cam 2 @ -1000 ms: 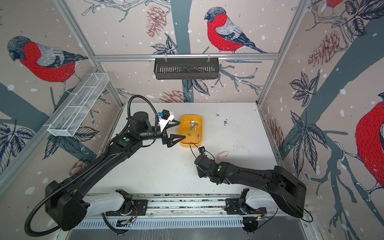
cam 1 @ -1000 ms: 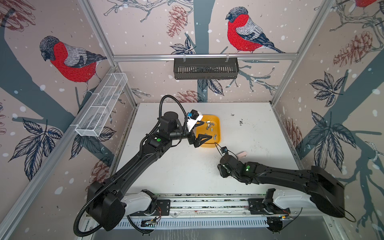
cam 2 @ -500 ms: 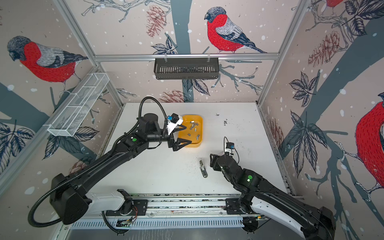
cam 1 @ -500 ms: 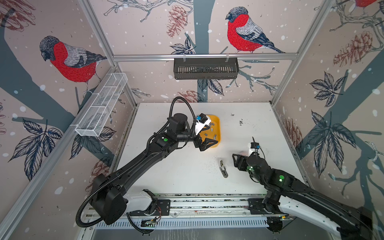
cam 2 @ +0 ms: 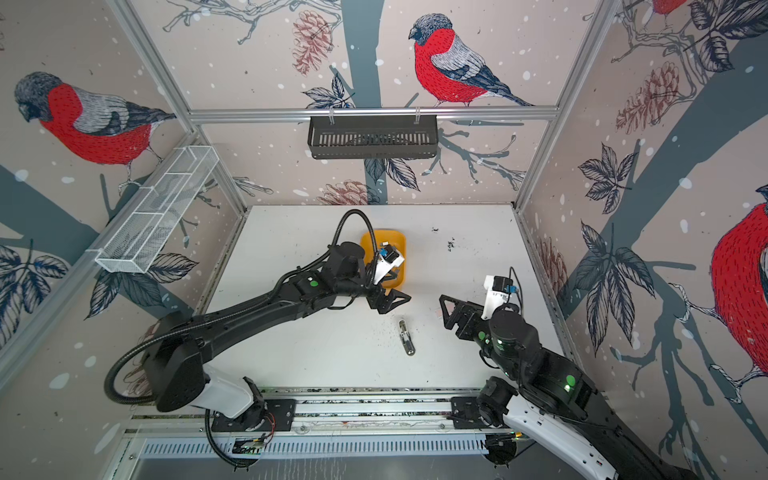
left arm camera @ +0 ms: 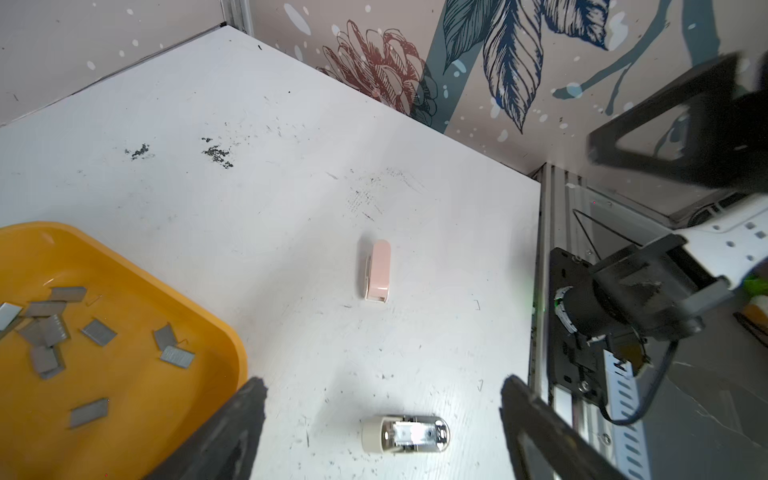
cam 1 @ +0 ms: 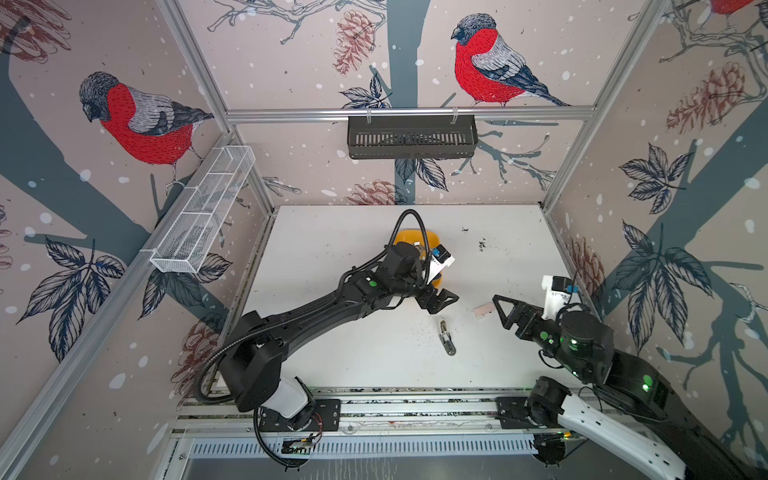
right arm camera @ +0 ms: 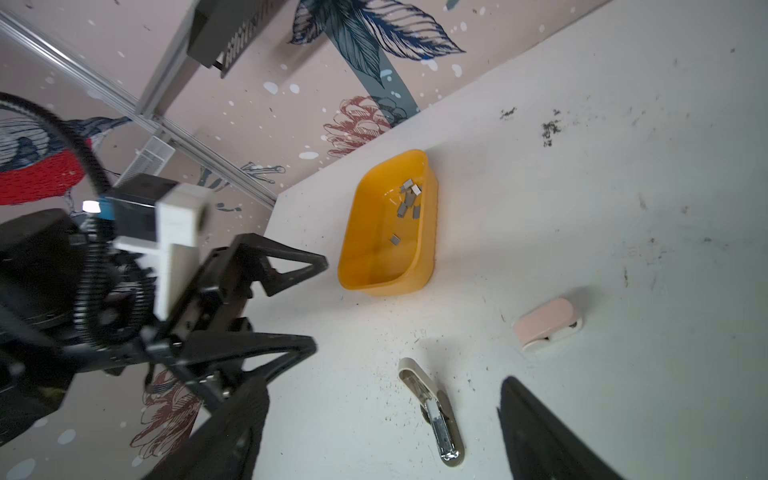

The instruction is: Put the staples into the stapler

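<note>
Our left gripper [cam 1: 441,299] and right gripper [cam 1: 508,313] are both wide open and hold nothing. The staples [left arm camera: 45,328] lie in the yellow tray [left arm camera: 232,345], near the open stapler [left arm camera: 405,434] on the table [left arm camera: 291,166]. We think we should lower the left gripper slowly over one strip that lies alone, pinch its long sides softly, and lift straight.

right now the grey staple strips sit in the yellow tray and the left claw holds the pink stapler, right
No: the left claw is open and empty; the small pink stapler lies on the white table, as the left wrist view shows. The rest holds.
</note>
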Controlling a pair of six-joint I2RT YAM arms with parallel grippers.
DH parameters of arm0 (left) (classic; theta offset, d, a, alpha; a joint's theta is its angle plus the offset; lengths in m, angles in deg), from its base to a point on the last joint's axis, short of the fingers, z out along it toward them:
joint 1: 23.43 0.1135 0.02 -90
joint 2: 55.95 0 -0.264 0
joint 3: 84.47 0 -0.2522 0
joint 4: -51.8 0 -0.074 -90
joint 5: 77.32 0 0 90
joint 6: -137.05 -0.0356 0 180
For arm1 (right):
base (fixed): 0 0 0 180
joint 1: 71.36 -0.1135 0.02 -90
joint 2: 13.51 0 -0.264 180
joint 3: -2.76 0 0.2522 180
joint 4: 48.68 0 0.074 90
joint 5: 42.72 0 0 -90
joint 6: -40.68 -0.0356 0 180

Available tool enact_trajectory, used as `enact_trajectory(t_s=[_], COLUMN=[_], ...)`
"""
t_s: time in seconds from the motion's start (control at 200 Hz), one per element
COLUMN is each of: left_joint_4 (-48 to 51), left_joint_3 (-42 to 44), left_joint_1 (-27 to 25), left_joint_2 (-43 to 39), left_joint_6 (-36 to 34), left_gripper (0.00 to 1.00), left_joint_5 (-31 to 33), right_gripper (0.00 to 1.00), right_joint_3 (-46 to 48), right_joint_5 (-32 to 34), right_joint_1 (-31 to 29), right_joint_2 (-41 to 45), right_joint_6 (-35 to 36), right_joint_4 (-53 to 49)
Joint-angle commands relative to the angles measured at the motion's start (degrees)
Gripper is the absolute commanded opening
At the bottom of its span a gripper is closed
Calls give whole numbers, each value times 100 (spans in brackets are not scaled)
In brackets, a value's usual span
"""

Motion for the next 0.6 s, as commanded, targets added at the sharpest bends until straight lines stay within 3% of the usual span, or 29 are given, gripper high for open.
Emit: enact_trajectory(t_s=[0.0, 0.18, 0.59], left_joint_4=[-96, -29, 781], left_joint_3=[-443, -1192, -2696], left_joint_1=[-276, -578, -750], left_joint_2=[503, 1546, 3264], left_joint_6=[223, 75, -226], left_gripper=[86, 83, 72], left_joint_5=[811, 1197, 1211], right_gripper=[96, 100, 100], right_joint_3=[-475, -546, 155], right_joint_5=[57, 247, 393], right_joint_1=[-5, -32, -209], right_joint_2=[28, 204, 1045], right_joint_6=[527, 925, 1066], right_joint_4=[-899, -1246, -867])
